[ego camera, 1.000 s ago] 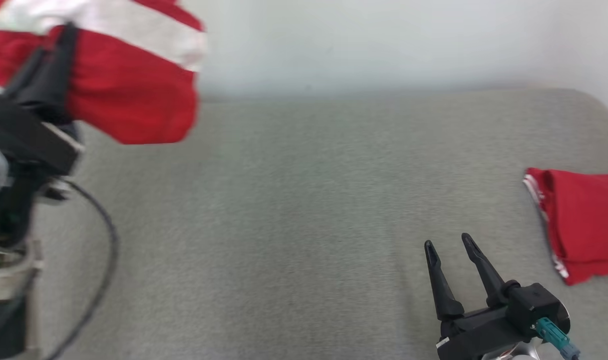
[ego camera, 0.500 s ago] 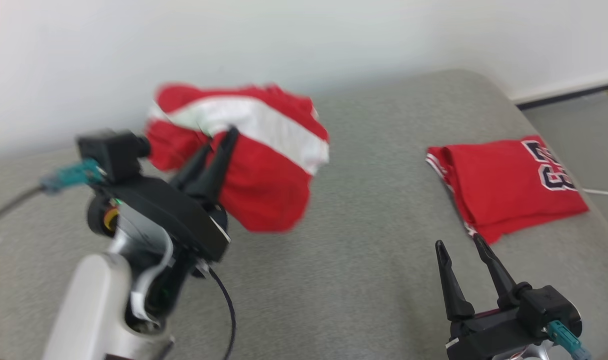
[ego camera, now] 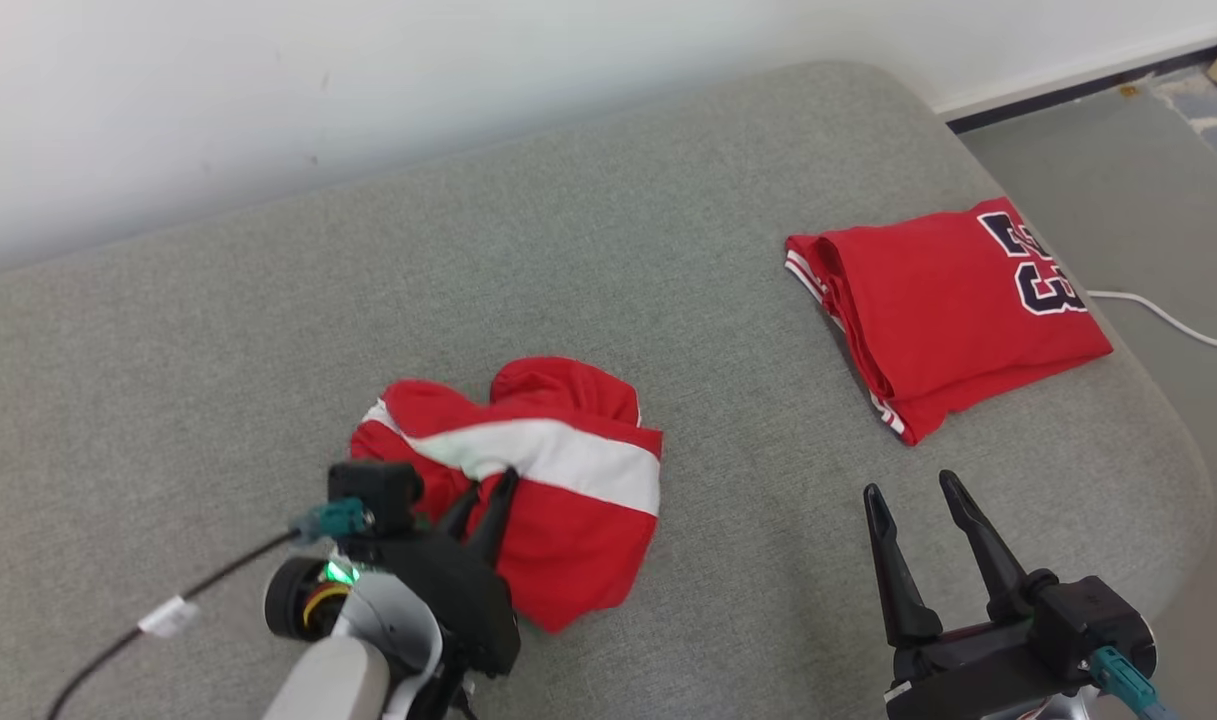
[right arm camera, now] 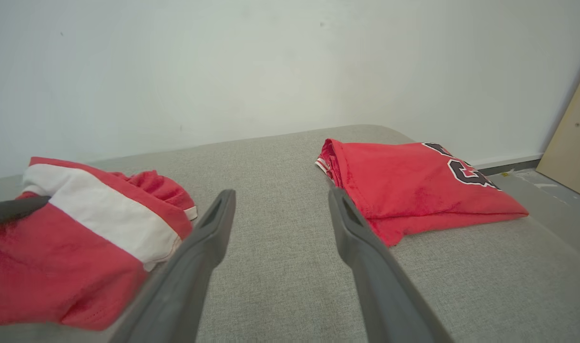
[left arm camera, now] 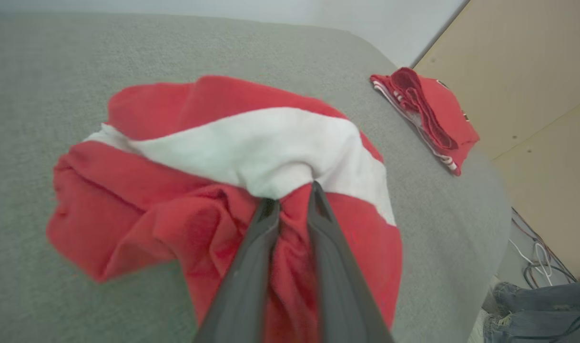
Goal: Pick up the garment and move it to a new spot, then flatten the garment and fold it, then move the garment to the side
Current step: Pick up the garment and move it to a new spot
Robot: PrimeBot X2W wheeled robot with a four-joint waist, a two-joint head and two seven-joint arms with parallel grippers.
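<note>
- Red cloth with a broad white band, the garment (ego camera: 568,470) (left arm camera: 251,147) (right arm camera: 80,228) sits bunched in a heap on the grey fabric surface (ego camera: 668,250), toward its front left.
- The left gripper (ego camera: 488,485) (left arm camera: 292,195) reaches into the heap from the near side. Its jaws are nearly together, pinching a fold of the garment where the red meets the white band.
- The right gripper (ego camera: 910,485) (right arm camera: 281,193) hangs over bare surface at the front right, jaws spread wide with nothing between them.
- A folded red jersey (ego camera: 948,310) (left arm camera: 428,119) (right arm camera: 404,186) with dark numerals lies flat near the surface's far right edge, well apart from the garment.
- A white cable (ego camera: 1168,320) trails on the floor beyond that edge.
</note>
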